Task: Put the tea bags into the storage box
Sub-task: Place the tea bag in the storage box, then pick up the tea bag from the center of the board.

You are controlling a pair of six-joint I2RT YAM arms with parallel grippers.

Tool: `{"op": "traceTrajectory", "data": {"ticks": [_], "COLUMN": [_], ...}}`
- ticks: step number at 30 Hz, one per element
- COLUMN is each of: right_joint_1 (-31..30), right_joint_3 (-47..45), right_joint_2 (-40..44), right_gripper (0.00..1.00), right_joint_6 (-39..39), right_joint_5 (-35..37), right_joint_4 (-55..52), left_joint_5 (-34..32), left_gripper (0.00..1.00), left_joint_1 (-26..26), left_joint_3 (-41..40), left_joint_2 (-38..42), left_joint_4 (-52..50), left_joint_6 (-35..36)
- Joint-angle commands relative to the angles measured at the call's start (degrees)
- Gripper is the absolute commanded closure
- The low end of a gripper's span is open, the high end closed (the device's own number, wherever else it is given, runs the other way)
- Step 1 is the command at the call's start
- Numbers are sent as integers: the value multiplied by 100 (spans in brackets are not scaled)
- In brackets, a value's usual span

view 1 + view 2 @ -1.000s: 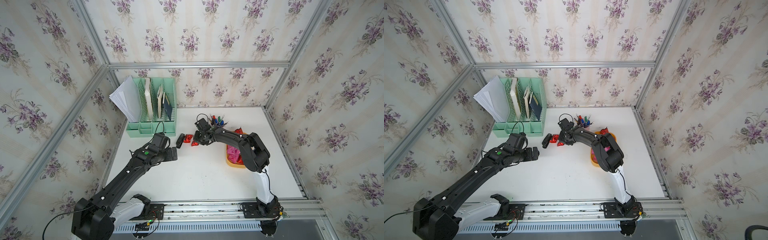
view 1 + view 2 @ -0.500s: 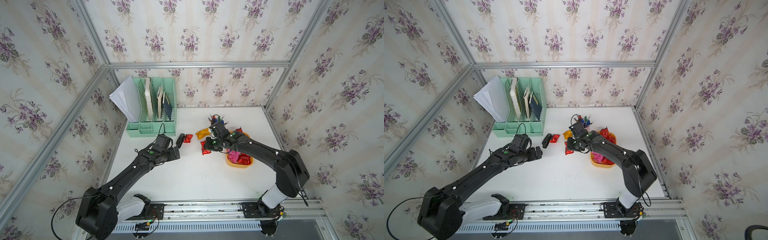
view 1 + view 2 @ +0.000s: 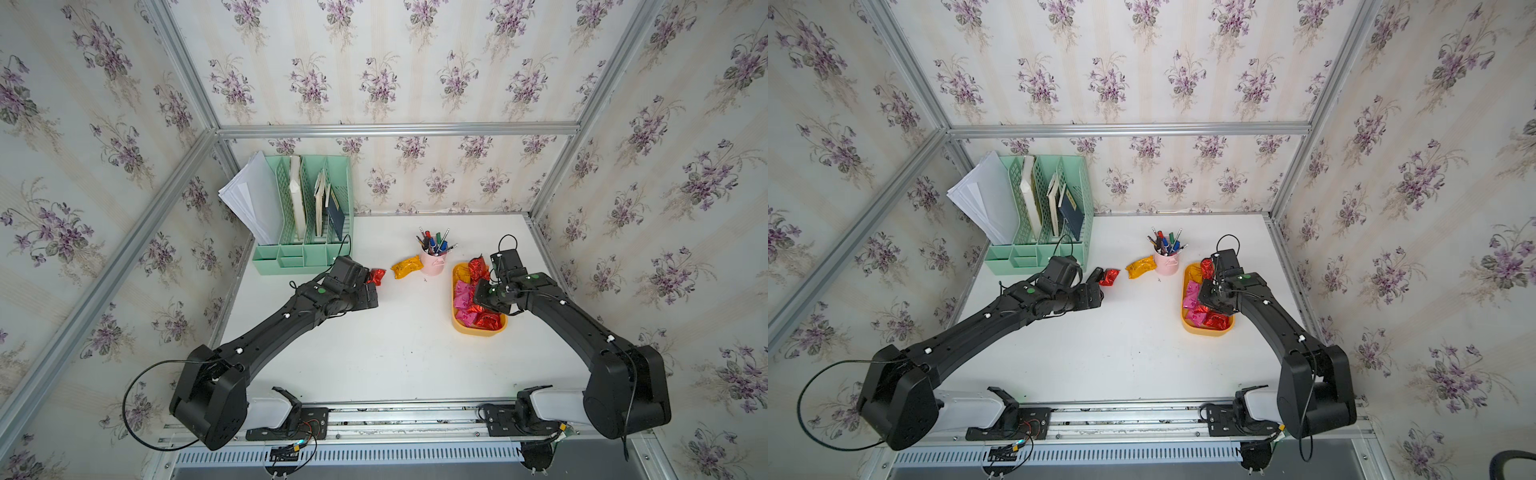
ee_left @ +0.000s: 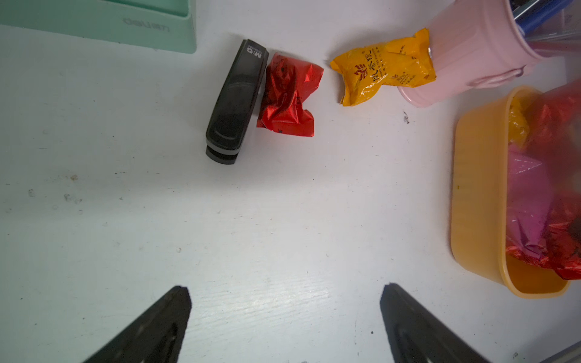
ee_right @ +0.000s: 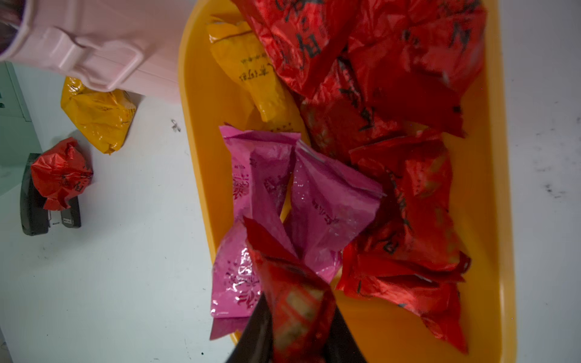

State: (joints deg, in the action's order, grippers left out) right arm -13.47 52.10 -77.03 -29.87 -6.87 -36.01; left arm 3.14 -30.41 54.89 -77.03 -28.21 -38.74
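Right gripper pinches red bag above box, lower centre; heaped bags may bounce it out. Left gripper spread.

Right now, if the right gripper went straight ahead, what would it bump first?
Probably the pink tea bags in the storage box; the right gripper, shut on a red tea bag, points down at them. Depth is unclear.

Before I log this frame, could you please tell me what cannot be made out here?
- Red tea bag in the right tool: blurred, right wrist view.
- Tray: partly hidden under the right arm, both top views.
- Stapler: mostly behind the left arm, a top view.
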Motion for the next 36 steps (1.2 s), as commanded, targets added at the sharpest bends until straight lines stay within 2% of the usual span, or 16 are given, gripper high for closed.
{"op": "traceTrajectory", "data": {"ticks": [1,5,8,10,14,17,22,25,29,36], "right_joint_1": [20,20,20,20,20,20,12,-102,-795,-1984], "right_joint_3": [-125,-365,-422,-340,-15,319,565,489,533,475], "right_joint_2": [-16,-65,-144,-117,101,184,258,258,-49,-918], "right_gripper": [76,73,62,49,38,38,59,62,56,41], "right_joint_6": [56,34,-1,-14,52,170,158,-38,-474,-1761], "right_joint_5": [146,-11,123,327,999,1213,459,-166,-602,-495], "right_joint_4": [181,517,550,413,22,-227,-247,74,688,2358], "left_joint_5": [-102,-164,-198,-217,-277,-327,-365,-384,-508,-689], "left_gripper": [1,1,1,1,1,1,1,1,1,1], "left_joint_1": [-35,-60,-70,-79,-88,-88,-88,-88,-88,-74], "left_joint_3": [65,31,-13,-31,-74,-102,-92,-66,-77,-334], "left_joint_2": [0,63,109,138,213,263,277,276,306,584], "left_joint_4": [-187,-216,-213,-244,-264,-288,-312,-340,-431,-603], "left_joint_6": [76,43,11,-10,-19,-19,16,33,34,37]}}
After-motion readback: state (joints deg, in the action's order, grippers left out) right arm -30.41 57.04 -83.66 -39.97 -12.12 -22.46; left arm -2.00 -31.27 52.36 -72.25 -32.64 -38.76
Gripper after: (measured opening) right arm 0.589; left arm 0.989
